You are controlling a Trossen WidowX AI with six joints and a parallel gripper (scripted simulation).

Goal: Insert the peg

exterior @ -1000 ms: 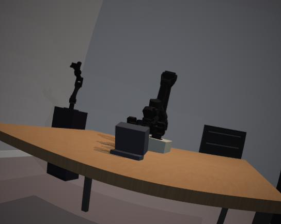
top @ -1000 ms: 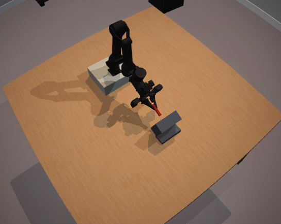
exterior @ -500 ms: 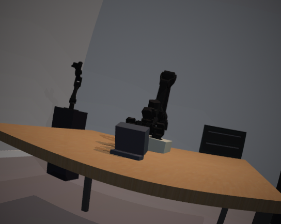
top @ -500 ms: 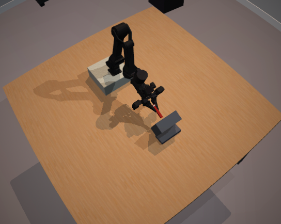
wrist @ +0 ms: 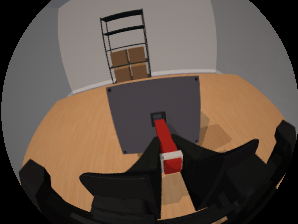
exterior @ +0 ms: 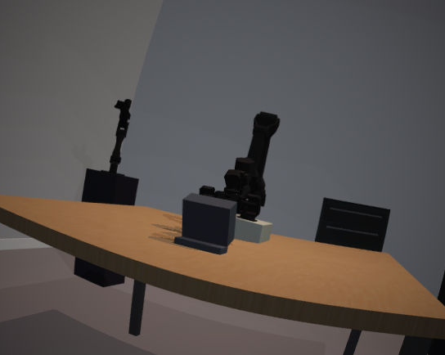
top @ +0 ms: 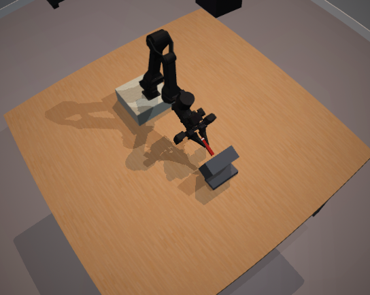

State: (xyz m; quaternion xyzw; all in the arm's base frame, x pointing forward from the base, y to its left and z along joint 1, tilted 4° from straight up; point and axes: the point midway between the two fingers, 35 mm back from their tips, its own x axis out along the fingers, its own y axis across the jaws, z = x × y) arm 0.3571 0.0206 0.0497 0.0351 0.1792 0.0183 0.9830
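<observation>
My gripper (top: 206,145) (wrist: 164,139) is shut on the red peg (top: 209,149) (wrist: 164,134), which is square-sided with a white band near its top end. The peg is off the table, tilted with its bottom end toward the grey sloped panel (top: 224,160) (exterior: 208,221) (wrist: 131,116). In the wrist view the peg's bottom end overlaps the lower part of the square hole (wrist: 158,115), its sides roughly in line with the hole's. The top view shows a small gap between peg end and panel edge. The exterior view shows the panel's back, hiding peg and hole.
The panel stands on a flat dark base (top: 222,177) (exterior: 200,244) on the wooden table (top: 131,217) (exterior: 313,278). The arm is mounted on a pale block (top: 152,115) (exterior: 251,231) behind the gripper. A shelf with boxes (wrist: 128,64) stands beyond the table.
</observation>
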